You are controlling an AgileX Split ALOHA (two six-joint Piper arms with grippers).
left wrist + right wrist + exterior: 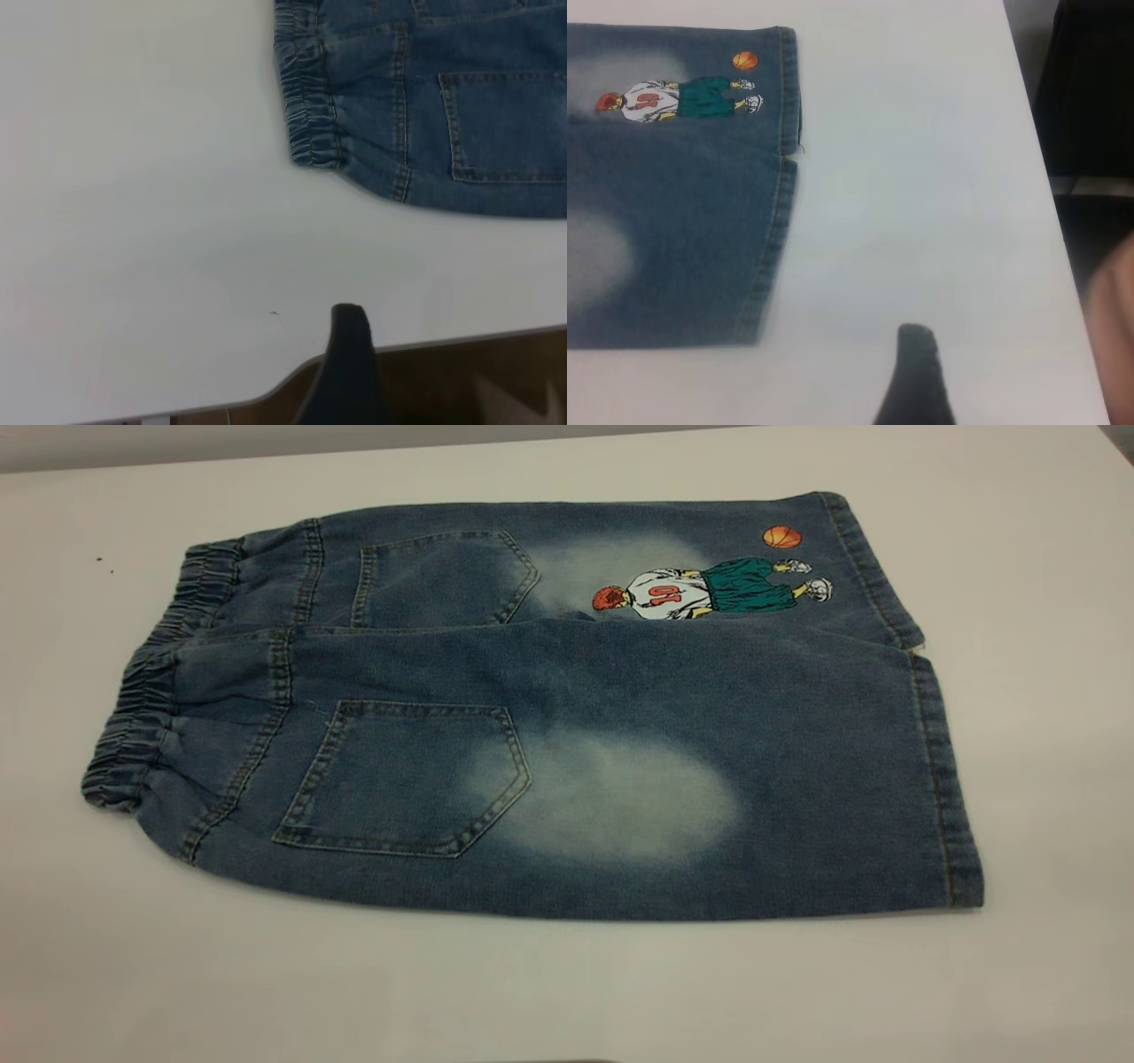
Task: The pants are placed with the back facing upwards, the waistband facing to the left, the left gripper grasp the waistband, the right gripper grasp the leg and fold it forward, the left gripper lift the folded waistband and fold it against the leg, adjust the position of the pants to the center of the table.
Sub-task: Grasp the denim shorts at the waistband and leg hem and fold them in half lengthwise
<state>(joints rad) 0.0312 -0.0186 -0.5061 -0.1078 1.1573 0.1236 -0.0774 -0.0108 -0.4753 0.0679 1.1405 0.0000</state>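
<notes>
The pants (567,691) lie flat on the table (532,992), back up, with both patch pockets showing. The waistband (142,717) points left. The leg (709,797) with the pale oval is nearer the front, and the far leg carries the basketball-player print (709,589). Neither gripper appears in the exterior view. My left gripper (443,390) hangs over the table's edge, well away from the waistband (310,115). My right gripper (966,390) is over bare table beside the leg's hem (775,239). Each shows one black finger (350,354) (914,372) with nothing beside it, and holds nothing.
The table's edge (461,341) and a brown floor lie just behind the left gripper. In the right wrist view the table's side edge (1050,177) borders a dark area, and a blurred pinkish shape (1116,336) sits there. White tabletop surrounds the pants.
</notes>
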